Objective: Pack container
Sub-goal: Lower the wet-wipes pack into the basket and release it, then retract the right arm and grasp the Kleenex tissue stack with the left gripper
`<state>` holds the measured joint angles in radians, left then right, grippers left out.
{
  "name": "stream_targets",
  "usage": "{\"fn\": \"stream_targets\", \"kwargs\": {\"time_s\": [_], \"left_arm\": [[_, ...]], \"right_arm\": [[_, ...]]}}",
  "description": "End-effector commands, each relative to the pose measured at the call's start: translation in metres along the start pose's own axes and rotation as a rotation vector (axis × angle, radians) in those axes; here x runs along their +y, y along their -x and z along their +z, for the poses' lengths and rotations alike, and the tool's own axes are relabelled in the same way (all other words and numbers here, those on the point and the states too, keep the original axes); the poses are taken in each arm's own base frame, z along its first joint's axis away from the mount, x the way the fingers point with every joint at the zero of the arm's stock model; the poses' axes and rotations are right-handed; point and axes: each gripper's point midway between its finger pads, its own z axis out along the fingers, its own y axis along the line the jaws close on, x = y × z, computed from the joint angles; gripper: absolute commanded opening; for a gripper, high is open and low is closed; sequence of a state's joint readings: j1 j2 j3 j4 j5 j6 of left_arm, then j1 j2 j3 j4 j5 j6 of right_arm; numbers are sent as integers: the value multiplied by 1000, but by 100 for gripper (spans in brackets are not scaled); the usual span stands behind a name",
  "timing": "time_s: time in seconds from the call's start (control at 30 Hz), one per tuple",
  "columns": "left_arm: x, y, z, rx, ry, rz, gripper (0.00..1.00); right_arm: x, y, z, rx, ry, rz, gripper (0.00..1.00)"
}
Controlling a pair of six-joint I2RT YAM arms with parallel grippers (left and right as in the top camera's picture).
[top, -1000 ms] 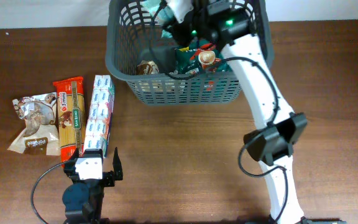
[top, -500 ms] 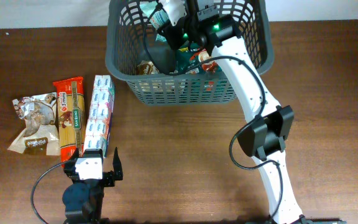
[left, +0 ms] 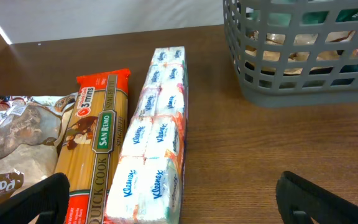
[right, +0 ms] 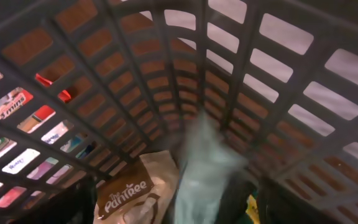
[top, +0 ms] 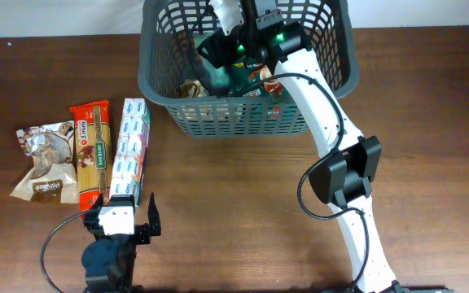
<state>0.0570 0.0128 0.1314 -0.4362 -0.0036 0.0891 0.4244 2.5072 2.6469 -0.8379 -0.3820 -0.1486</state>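
Container: large dark grey lattice plastic basket (top: pixel 243 120) on brown table (top: pixel 243 203), far side; right gripper (top: pixel 212 61) inside, by its left wall.
Right claw: blurred, cannot tell if clamped; pale teal packet (right: pixel 201 155) smeared just ahead.
Hidden: basket contents largely behind arm.
Right arm: stretched over basket's front rim.
Left gripper (top: pixel 120 210): fingers apart, well front-left of basket.

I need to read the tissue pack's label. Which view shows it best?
Left wrist: the tissue pack fills the foreground, Kleenex print legible. Overhead shows it small, beside the pasta. Right wrist looks through the basket wall; no clear sight of it.
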Motion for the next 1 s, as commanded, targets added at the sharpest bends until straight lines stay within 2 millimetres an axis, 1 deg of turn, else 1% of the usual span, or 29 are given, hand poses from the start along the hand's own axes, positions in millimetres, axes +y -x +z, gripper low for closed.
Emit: {"fn": "stream_targets", "kwargs": {"time_s": [0.0, 0.07, 0.13, 0.23, 0.3, 0.37, 0.4, 0.5, 0.53, 0.57, 0.6, 0.63, 0.67, 0.7, 0.73, 0.8, 0.83, 0.87, 0.93, 0.97], "left_arm": [[-3, 0, 0, -6, -14, 10, 99], [-3, 0, 0, -6, -13, 10, 99], [-3, 0, 0, -6, -13, 10, 99], [-3, 0, 0, -6, -13, 10, 99], [-3, 0, 0, -6, -13, 10, 99], [-3, 0, 0, -6, -13, 10, 99], [-3, 0, 0, -6, -13, 10, 99], [-3, 0, 0, -6, -13, 10, 99], [-3, 0, 0, -6, -13, 10, 99], [-3, 0, 0, -6, -13, 10, 99], [-3, 0, 0, -6, -13, 10, 99], [-3, 0, 0, -6, -13, 10, 99], [-3, 0, 0, -6, -13, 10, 99], [-3, 0, 0, -6, -14, 10, 99], [-3, 0, 0, -6, -13, 10, 99], [-3, 0, 0, -6, -13, 10, 99], [-3, 0, 0, -6, -13, 10, 99], [-3, 0, 0, -6, -13, 10, 99], [-3, 0, 0, -6, -13, 10, 99], [-3, 0, 0, -6, -13, 10, 99]], "right_arm": [[1, 9, -15, -14, -1, 42, 79], [1, 23, -36, -38, -12, 38, 79], [-1, 39, -65, -69, -36, 34, 80], [-8, 60, -119, -112, -101, 35, 80], [-18, 73, -167, -153, -160, 43, 80], [-27, 81, -205, -191, -200, 51, 82], [-34, 86, -229, -220, -230, 63, 82], [-64, 92, -299, -315, -329, 153, 83], [-78, 90, -328, -350, -375, 205, 84], [-89, 86, -348, -369, -410, 244, 84], [-102, 80, -372, -389, -452, 292, 85], [-112, 73, -389, -398, -487, 322, 89], [-130, 56, -421, -404, -554, 373, 90], [-140, 42, -438, -392, -588, 412, 90], [-147, 29, -448, -379, -608, 458, 89], [-161, -5, -464, -344, -646, 629, 89], [-171, -28, -470, -317, -663, 734, 89], [-177, -47, -473, -287, -677, 815, 89], [-190, -80, -475, -222, -696, 911, 90], [-198, -109, -473, -154, -700, 1001, 91]]}}
